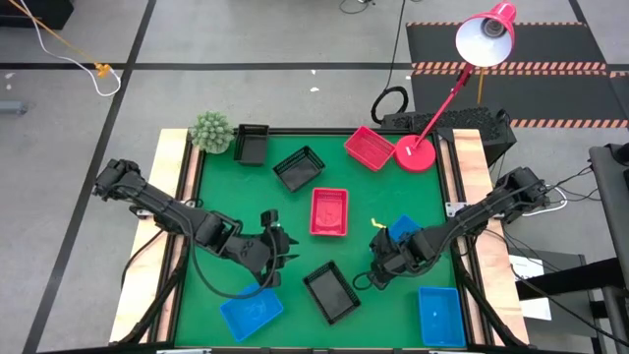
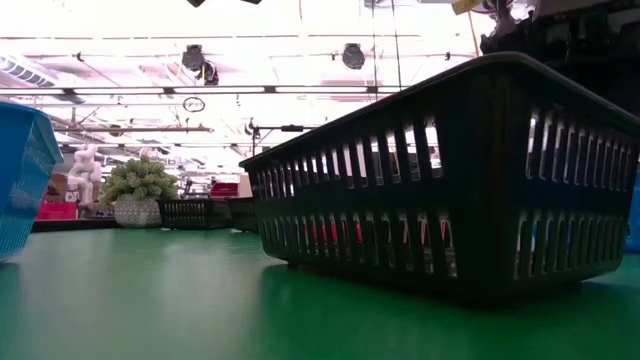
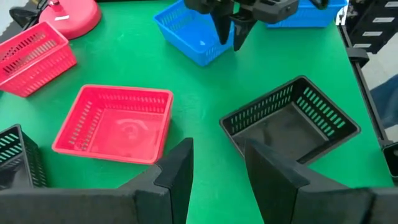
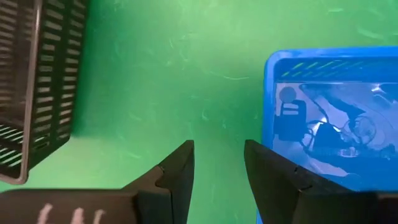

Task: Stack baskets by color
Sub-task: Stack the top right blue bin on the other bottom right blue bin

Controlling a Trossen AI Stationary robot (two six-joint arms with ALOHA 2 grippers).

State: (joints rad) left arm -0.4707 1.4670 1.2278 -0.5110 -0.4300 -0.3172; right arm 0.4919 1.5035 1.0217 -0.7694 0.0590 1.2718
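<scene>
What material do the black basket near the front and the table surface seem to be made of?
The black basket looks like moulded plastic: thin slotted walls, a smooth rim and a slight sheen. The table surface seems a smooth green mat or coated board, faintly glossy, since it mirrors the basket; which one is unclear.

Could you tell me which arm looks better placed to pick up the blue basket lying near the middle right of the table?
Probably the right. The right gripper hovers open just beside that blue basket, whose rim shows at the right of its wrist view. The left gripper hangs, empty, nearer the red basket and black basket.

Plant (image 1: 210, 131) at table's (image 1: 393, 192) far-left corner, lamp base (image 1: 416, 153) far-right, baskets (image 1: 329, 211) btwn.
</scene>
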